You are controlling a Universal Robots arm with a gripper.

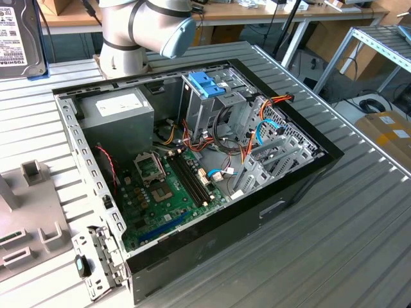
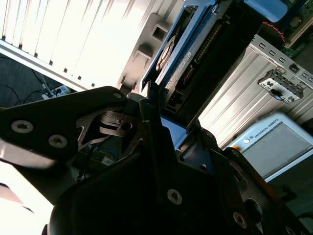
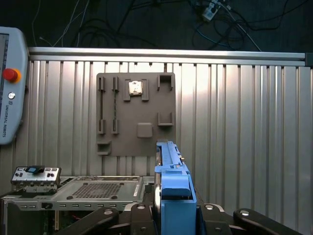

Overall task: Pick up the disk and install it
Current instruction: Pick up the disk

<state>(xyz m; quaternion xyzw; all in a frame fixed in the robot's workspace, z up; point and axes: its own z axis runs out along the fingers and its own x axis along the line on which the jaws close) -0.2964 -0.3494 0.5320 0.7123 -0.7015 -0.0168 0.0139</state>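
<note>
The disk (image 1: 18, 38) is a grey metal drive with a white label in a bright blue carrier. It hangs in the air at the far upper corner on the exterior view's left, well away from the open computer case (image 1: 302, 168). In the second wrist view my gripper (image 2: 166, 122) is shut on the disk (image 2: 193, 54), its black fingers (image 2: 146, 132) pressed on the two flat sides. In the first wrist view the blue carrier edge of the disk (image 3: 173, 188) stands upright between the fingers of the gripper (image 3: 173, 218).
Inside the case stand a metal drive cage with a blue handle (image 1: 207, 83), a grey power supply box (image 1: 119, 110) and a green motherboard (image 1: 168, 192). A grey fixture plate (image 3: 136, 113) lies on the ribbed table. A teach pendant (image 3: 10, 88) lies beside it.
</note>
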